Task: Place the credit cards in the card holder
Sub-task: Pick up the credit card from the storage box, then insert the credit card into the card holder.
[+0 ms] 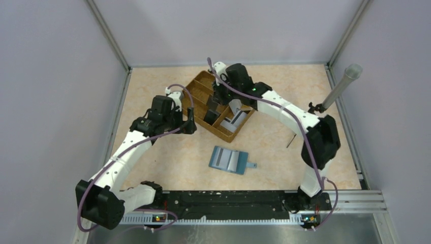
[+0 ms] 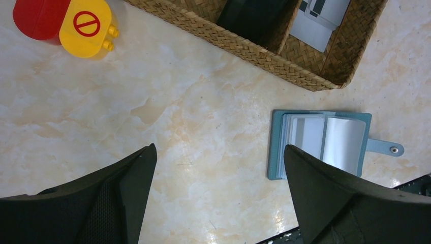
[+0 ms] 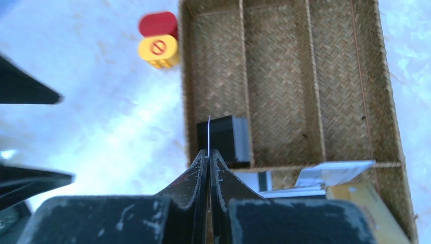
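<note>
Cards (image 3: 333,174): thin, flat rectangles, pale grey-white, one tan (image 3: 367,204), lying overlapped and askew in the end compartment of the tray (image 3: 305,76), the end nearest the holder. One more card (image 3: 208,133): seen edge-on as a pale sliver, pinched upright in the right gripper (image 3: 209,154), over the tray's narrow side lane, in line with a black block (image 3: 226,138) standing there. Fingers (image 3: 195,178): matte black, wedge-shaped, scuffed grey at the edges, pressed together with only the sliver between.

Tray: brown woven straw, herringbone weave, rectangular, split by straight walls into long lanes and one cross compartment.

Holder (image 2: 276,152): lying open and flat on the table (image 2: 178,112), near the tray but apart from it, on the side toward the arm bases. Teal-blue grained cover, roughly square; glossy clear sleeves inside, catching the light; small rounded tab (image 2: 385,148) with a metal snap, sticking out from one side.

Left gripper (image 2: 219,152): spread wide, holding nothing, hovering over bare table beside the tray. Two broad black prongs, one with a ribbed inner pad, the other hiding a corner of the holder in the wrist view.

Table: smooth, glossy, cream stone-look with peach veining. Red piece (image 2: 38,18) and yellow piece (image 2: 87,25): rounded plastic, touching side by side near a tray corner, the yellow marked with a red no-entry sign and edged with small studs.
</note>
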{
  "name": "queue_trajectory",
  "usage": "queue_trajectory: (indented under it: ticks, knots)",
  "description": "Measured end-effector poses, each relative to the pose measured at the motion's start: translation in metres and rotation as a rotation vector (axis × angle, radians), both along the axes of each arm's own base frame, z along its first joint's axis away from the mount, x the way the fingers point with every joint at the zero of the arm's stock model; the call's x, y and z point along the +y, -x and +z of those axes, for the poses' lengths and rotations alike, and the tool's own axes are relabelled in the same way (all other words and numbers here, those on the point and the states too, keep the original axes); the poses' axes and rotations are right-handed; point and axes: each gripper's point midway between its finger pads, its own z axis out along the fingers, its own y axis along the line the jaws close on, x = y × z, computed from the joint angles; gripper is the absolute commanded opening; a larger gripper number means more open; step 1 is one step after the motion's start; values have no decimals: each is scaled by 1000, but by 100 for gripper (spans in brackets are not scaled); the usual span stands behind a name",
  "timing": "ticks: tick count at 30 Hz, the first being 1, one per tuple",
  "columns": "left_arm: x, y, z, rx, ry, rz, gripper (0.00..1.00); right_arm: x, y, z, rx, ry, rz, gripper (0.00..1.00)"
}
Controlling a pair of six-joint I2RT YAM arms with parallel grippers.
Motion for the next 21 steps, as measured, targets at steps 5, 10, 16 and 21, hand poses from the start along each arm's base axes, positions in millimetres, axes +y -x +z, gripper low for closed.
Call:
queue_trajectory:
  ticks: [5,10,16,21]
  knots:
    - [-7,4,5,-2,38,-28,99,-25,43,54,23,-156,-55,0]
    - [-29,14,13,-20,184,-70,97,-52,98,48,143,-236,-73,0]
    - [-58,41,-27,89,294,-96,90,-77,159,-33,417,-197,-98,0]
    - [-77,67,-67,215,292,-116,89,-95,193,-88,621,-163,-140,0]
